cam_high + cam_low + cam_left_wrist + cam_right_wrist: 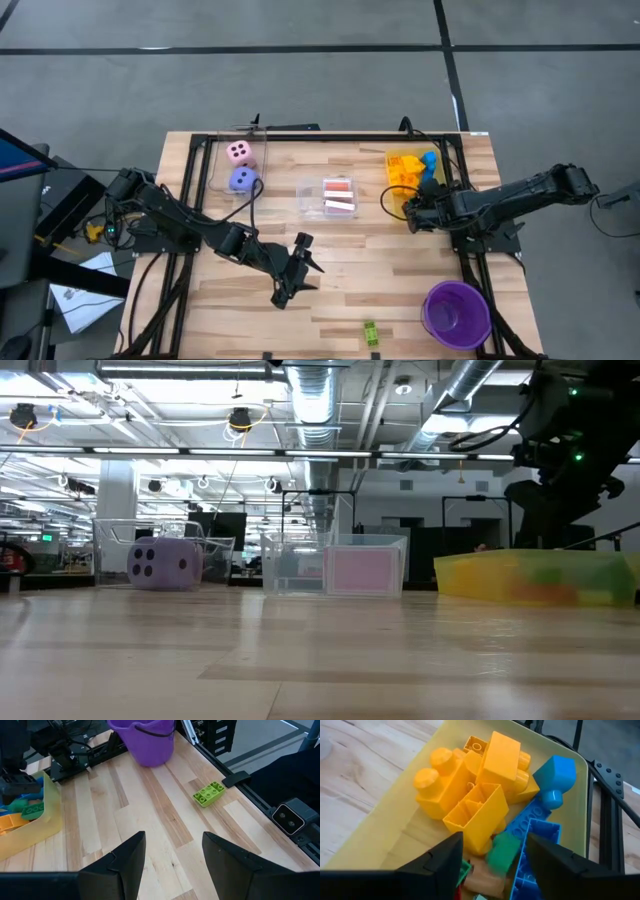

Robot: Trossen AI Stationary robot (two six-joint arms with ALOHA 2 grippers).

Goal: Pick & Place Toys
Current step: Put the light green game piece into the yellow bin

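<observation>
Wooden plank table (400,265), pale and grained, framed by black rails. Left gripper (296,268) hangs high over the table's middle, its dark fingers (125,862) apart and empty. Right gripper (412,212) hangs over the yellow bin (392,196), fingers (442,857) spread, holding nothing; a green brick (500,852) lies blurred just below them on the pile. Round purple bucket (456,312), smooth plastic, stands near the right front corner. The translucent yellow bin holds studded yellow bricks (477,780) and blue bricks (540,837). A clear bin (338,197) holds pink-backed cards (340,206). Pink die (239,152) and purple die (242,179) sit side by side, dotted. A lime brick (370,333) lies alone at the front edge.
</observation>
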